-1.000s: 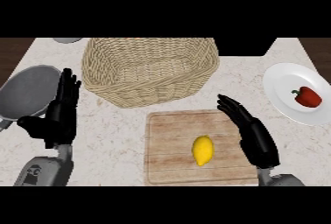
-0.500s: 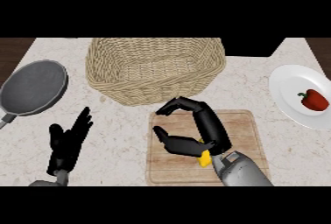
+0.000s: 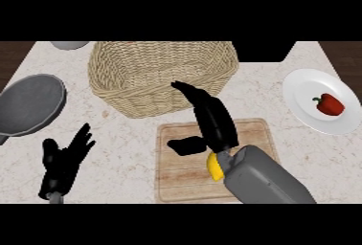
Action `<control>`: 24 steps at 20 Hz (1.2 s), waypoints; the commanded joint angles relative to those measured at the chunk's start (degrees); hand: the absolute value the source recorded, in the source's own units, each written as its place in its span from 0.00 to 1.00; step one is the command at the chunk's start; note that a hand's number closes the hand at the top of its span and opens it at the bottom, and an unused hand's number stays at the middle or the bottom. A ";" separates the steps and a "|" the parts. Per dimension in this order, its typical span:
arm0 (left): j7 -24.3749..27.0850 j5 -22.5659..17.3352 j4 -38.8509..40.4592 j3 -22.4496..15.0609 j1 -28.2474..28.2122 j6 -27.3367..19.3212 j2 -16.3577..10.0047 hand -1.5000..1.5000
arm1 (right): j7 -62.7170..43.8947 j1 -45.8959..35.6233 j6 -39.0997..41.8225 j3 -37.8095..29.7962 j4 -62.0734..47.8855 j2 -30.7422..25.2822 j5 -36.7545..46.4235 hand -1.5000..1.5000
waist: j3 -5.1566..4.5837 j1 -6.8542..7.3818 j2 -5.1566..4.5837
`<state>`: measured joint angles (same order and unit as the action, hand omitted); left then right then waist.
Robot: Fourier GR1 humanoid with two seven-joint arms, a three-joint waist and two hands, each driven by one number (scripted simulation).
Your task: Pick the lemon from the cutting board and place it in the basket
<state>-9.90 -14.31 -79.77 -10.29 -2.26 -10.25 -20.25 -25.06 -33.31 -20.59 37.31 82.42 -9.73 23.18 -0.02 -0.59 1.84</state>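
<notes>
The yellow lemon (image 3: 213, 167) lies on the wooden cutting board (image 3: 176, 184), mostly covered by my right wrist and grey forearm. My right hand (image 3: 212, 123) stretches over the board's far edge with straight fingers pointing at the basket and its thumb (image 3: 186, 145) spread to the left; it is open, and the lemon sits behind the palm rather than in it. The woven basket (image 3: 141, 98) stands just beyond the board, nothing visible inside. My left hand (image 3: 63, 160) rests open on the counter at the lower left, fingers up.
A grey frying pan (image 3: 29, 105) lies at the left edge. At the right a white plate (image 3: 305, 95) holds a red pepper (image 3: 329, 105). A grey round object (image 3: 69, 45) shows at the top left. Bare counter lies between my left hand and the board.
My right hand, half a second ago curled over the lemon, now has its fingers straightened and reaches farther toward the basket. The lemon stays on the board. My left hand has barely moved.
</notes>
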 commanded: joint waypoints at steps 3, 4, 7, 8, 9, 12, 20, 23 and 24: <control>-3.07 -0.78 2.67 0.49 -3.73 0.35 -1.15 0.50 | -20.30 -12.83 15.53 -0.23 4.32 -8.90 6.56 0.00 | -0.52 -1.74 0.27; -1.55 0.03 3.23 0.04 -5.30 0.20 -0.98 0.50 | -22.09 -13.33 19.42 -0.27 6.38 -10.76 5.32 0.00 | -0.46 -1.93 0.17; -1.67 -0.45 2.80 0.03 -4.83 0.38 -0.31 0.50 | -30.71 -20.19 30.35 -2.67 10.17 -11.60 0.57 0.00 | -0.39 -1.75 -0.06; -1.22 -0.75 2.43 -0.33 -5.56 1.66 -0.65 0.50 | -33.01 -22.31 34.01 -3.29 10.09 -11.69 -1.43 0.00 | -0.40 -1.15 -0.21; -0.29 -0.17 1.92 -0.75 -7.78 0.48 0.17 0.50 | -34.68 -21.35 37.25 -3.29 11.91 -12.54 -4.19 0.00 | -0.32 -1.16 -0.04; -2.92 -1.15 0.85 0.50 -4.77 1.33 -1.46 0.50 | -41.40 -24.34 46.37 -5.28 12.13 -11.90 -12.99 0.00 | -0.28 -1.28 -0.45; -2.33 -2.02 0.14 1.55 -6.54 1.62 -1.47 0.50 | -49.20 -26.75 54.55 -7.70 16.22 -19.44 -29.58 0.00 | -0.20 -2.10 -0.24; -1.23 -0.93 0.70 0.85 -7.60 1.69 -1.33 0.50 | -51.20 -27.99 53.45 -7.28 16.52 -21.24 -33.36 0.00 | -0.21 -1.48 -0.59; -1.50 -1.20 0.31 1.10 -7.05 2.11 -1.66 0.50 | -52.11 -29.49 53.20 -7.20 15.58 -20.88 -35.12 0.00 | -0.22 -1.00 -0.73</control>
<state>-9.43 -15.60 -82.23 -8.52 -5.78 -8.97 -21.24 -63.02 -59.31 25.84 30.57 96.73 -29.76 -5.78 0.20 -2.28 1.61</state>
